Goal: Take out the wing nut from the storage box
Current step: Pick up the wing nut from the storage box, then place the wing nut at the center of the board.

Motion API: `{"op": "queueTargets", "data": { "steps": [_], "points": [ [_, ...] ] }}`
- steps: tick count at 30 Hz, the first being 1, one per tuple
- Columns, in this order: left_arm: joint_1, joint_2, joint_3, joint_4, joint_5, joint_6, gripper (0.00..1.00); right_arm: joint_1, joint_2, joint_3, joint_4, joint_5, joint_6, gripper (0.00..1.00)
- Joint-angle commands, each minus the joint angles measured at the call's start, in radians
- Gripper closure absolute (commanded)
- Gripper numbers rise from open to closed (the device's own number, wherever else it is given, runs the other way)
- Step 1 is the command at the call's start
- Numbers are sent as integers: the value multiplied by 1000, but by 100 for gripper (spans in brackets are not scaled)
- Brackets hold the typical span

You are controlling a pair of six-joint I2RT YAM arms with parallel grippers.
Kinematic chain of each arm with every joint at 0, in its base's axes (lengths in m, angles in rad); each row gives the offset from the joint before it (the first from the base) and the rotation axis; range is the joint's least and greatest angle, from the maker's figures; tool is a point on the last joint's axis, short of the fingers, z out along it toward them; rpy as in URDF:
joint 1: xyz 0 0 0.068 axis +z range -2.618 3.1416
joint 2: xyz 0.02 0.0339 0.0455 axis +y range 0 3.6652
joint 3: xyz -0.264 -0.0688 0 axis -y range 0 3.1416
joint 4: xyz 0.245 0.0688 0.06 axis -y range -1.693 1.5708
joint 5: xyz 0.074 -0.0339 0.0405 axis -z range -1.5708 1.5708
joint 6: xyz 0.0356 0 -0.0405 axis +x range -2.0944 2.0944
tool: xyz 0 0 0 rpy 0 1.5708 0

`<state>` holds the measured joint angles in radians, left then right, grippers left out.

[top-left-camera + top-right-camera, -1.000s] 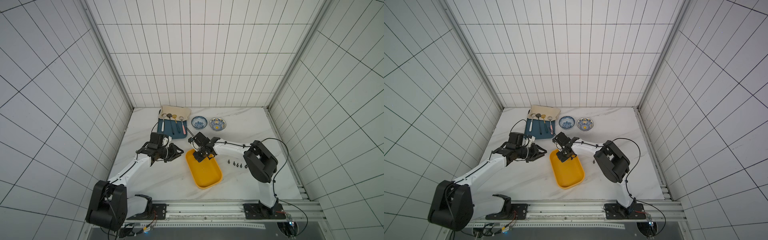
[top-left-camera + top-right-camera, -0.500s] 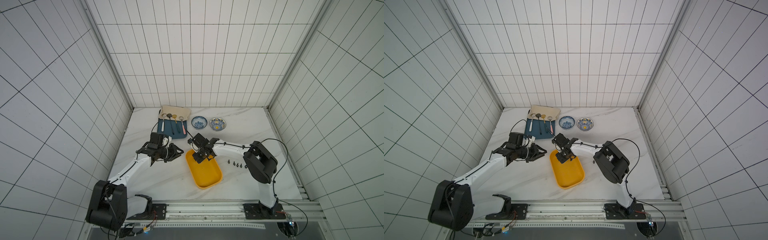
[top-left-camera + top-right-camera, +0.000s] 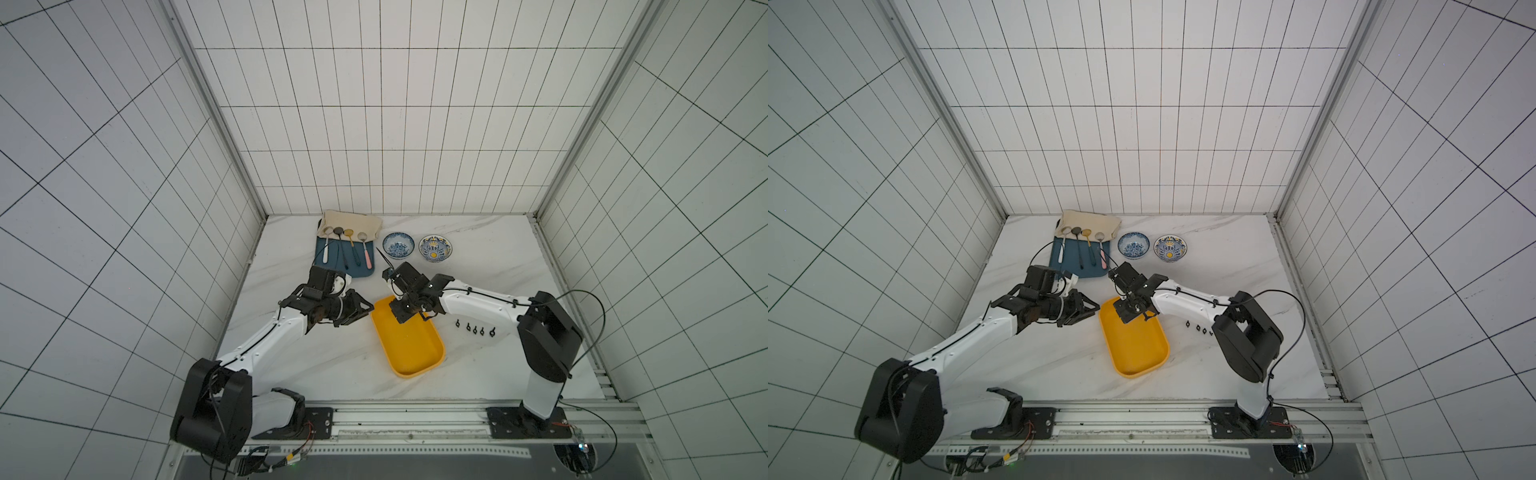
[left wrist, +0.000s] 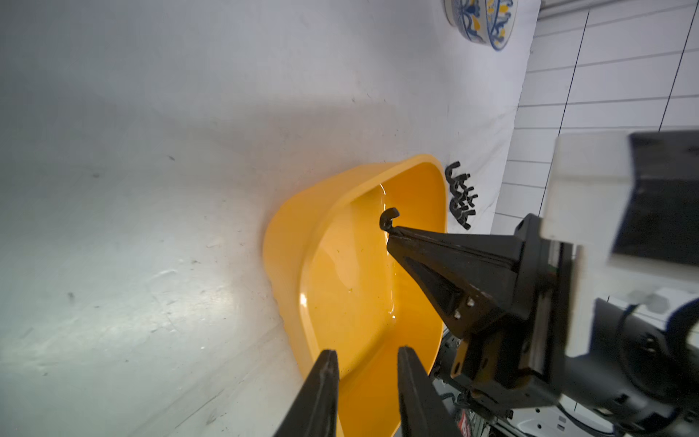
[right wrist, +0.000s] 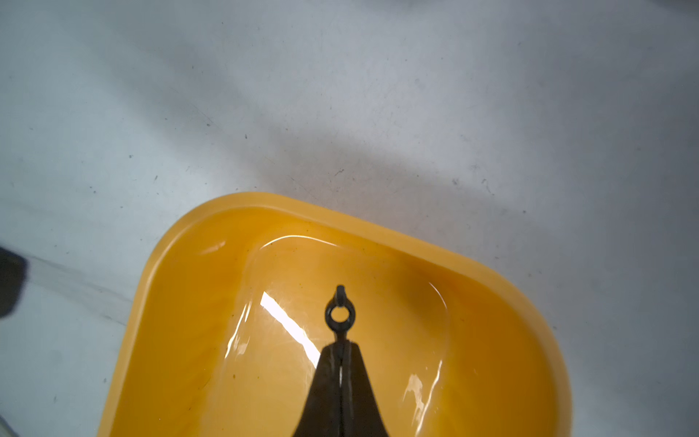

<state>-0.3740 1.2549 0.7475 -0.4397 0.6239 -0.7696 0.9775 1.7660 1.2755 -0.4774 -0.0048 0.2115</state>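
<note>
The yellow storage box (image 3: 411, 353) lies mid-table in both top views (image 3: 1138, 349). My right gripper (image 5: 342, 344) is shut on a small black wing nut (image 5: 339, 314), pinching one wing so the ring and the other wing stick out past the tips. It hangs well above the box floor near the far rim (image 5: 264, 200). The left wrist view shows that nut (image 4: 387, 219) at the right gripper's tip (image 4: 391, 232). My left gripper (image 4: 367, 352) is open at the box's far-left corner (image 3: 368, 309), both fingers above the rim.
Several loose wing nuts (image 3: 474, 328) lie in a row on the marble right of the box. Two patterned blue bowls (image 3: 398, 245) (image 3: 435, 248) stand behind. A dark-blue tray (image 3: 345, 262) with spoons and a beige cloth (image 3: 351, 220) lie at the back left.
My right gripper's jaws have closed onto the wing nut inside the box. The left arm has moved slightly towards the box; the box has not moved.
</note>
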Motion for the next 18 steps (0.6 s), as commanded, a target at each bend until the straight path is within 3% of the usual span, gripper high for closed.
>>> {"op": "queueTargets", "data": {
  "steps": [1, 5, 9, 18],
  "points": [
    [-113, 17, 93, 6, -68, 9, 70, 2, -117, -76, -84, 134, 94, 100],
    [-242, 114, 198, 38, -99, 7, 69, -59, -264, -185, -130, 209, 161, 100],
    [-318, 267, 297, 109, -89, -20, 69, -190, -365, -317, -131, 194, 186, 100],
    [-345, 465, 412, 190, -21, -56, 69, -362, -253, -374, -38, 71, 138, 100]
  ]
}}
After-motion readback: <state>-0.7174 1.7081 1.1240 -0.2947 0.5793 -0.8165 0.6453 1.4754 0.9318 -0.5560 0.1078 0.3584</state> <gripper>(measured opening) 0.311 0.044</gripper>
